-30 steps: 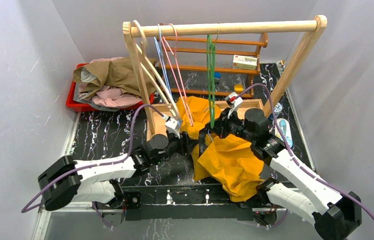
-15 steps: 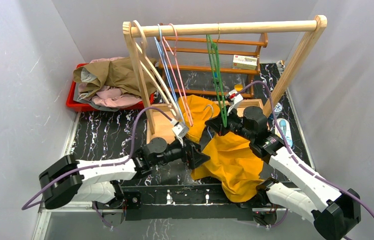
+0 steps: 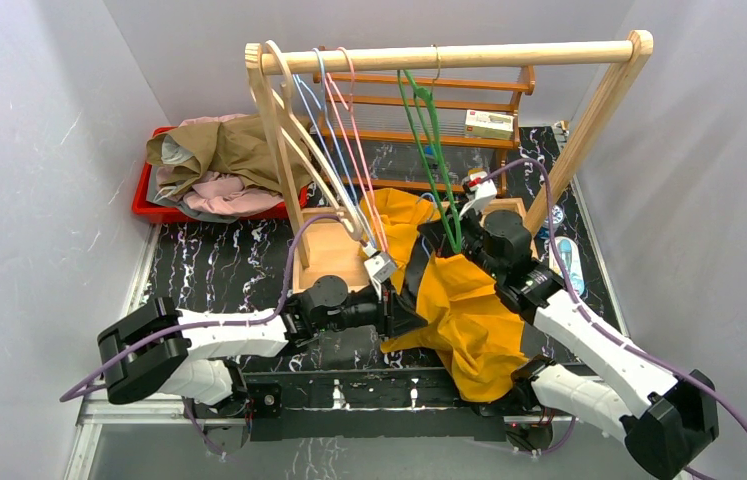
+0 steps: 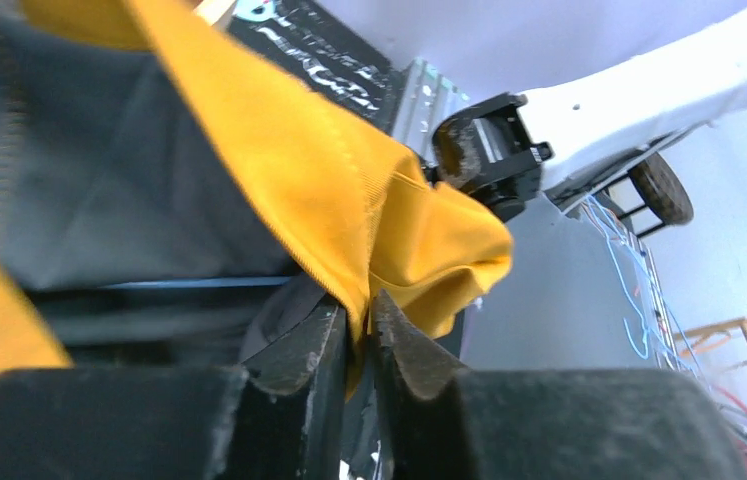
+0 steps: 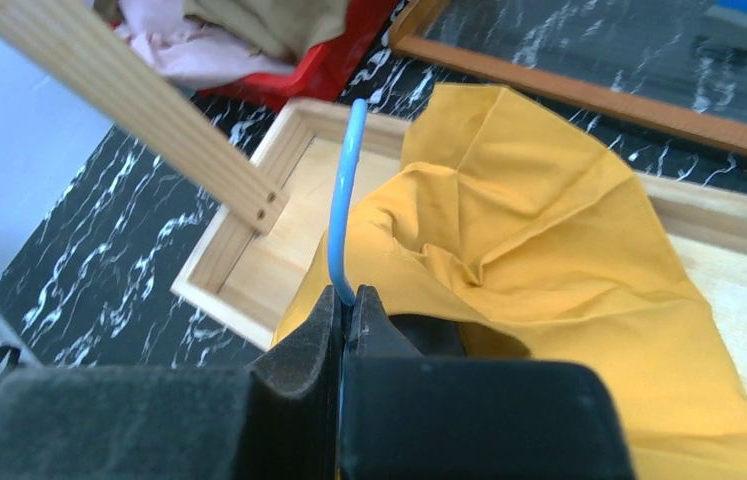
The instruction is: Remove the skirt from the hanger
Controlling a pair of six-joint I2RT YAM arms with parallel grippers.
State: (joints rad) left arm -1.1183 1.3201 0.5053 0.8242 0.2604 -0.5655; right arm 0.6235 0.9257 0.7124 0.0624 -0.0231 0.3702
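Skirt position: mustard-yellow cloth skirt with dark lining (image 3: pixel 469 310) hangs slack between both arms, upper part bunched at the hanger over the shallow wooden tray (image 3: pixel 324 255), lower part spilling toward the near edge of the black marbled table (image 3: pixel 209 270)
Left gripper (image 4: pixel 359 315): jaws pinched together on a folded yellow edge of the skirt, just beside the dark lining
Right gripper (image 5: pixel 347 300): jaws fully closed on the thin plastic hanger (image 5: pixel 338 190) (blue in both views), close above the cloth
Hanger state: hook is off the wooden rail (image 3: pixel 449 55); whether the skirt is clipped or merely draped cannot be determined
Step in hand: judged as drawing the skirt off while the hanger is held steady; removal not complete
Risk 1: the pinch covers only a narrow fold near the fingertips; a firm pull could slip it out
Risk 2: pulling against a waistband not yet freed could drag the hanger along or out of the right gripper, or bend it
Risk 3: slack cloth could snag on the tray wall
Count: two grippers; one skirt; one rail; one tray; one red bin of clothes (image 3: pixel 144 205); about five hangers on the rail, the green one plus the pale, blue and pink hangers (image 3: pixel 339 130) to its left (pale ones overlap, count uncertain)
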